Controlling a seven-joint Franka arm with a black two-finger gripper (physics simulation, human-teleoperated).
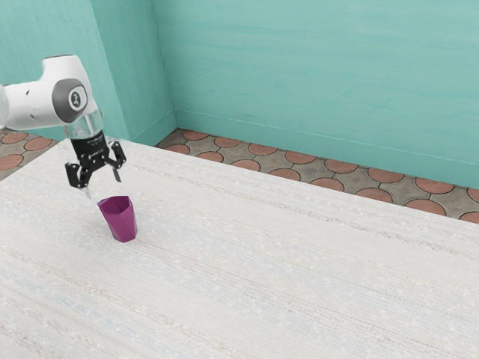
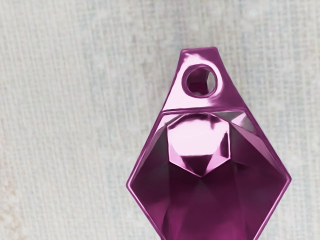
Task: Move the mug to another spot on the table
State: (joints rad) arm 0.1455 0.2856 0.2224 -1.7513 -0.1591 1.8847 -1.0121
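Just above the upright purple mug (image 1: 120, 218) on the pale table (image 1: 299, 262), pincer (image 1: 96, 179) spread, empty

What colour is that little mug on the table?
The mug is glossy magenta-purple; the wrist view shows it best.

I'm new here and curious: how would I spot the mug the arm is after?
Start with the whitish table before the teal walls. Toward the exterior view's left, just under the open black gripper, stands the mug. It is glossy magenta and faceted, its flat handle pierced by a round hole.
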